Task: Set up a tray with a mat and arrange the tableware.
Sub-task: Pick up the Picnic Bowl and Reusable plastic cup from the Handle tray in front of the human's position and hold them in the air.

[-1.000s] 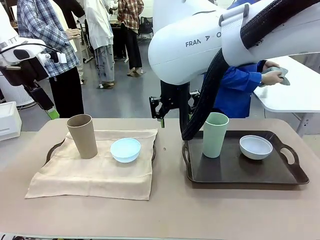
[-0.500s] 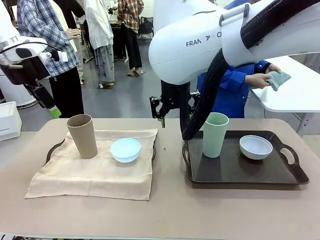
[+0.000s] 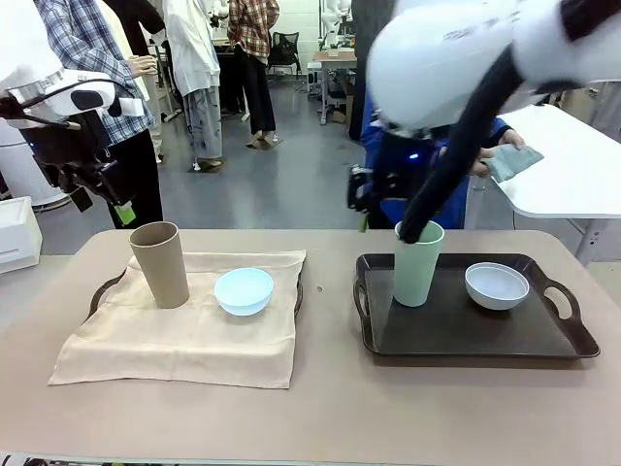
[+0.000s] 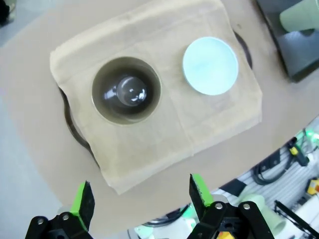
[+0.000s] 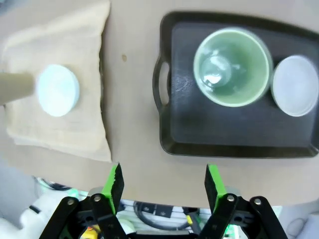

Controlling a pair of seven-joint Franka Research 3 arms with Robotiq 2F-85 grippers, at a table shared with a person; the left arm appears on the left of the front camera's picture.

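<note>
Hanging high over the table [image 3: 330, 417], both grippers are spread wide and hold nothing: the left gripper [image 4: 139, 196] looks down on the tan cup [image 4: 126, 89], the right gripper [image 5: 163, 188] on the green cup [image 5: 232, 67]. The tan cup and blue bowl [image 3: 243, 290] stand upright and apart on the mat [image 3: 184, 342], which covers the left tray [image 3: 102, 294]; the green cup and white bowl [image 3: 496, 285] stand near each other on the bare dark tray [image 3: 456, 335].
</note>
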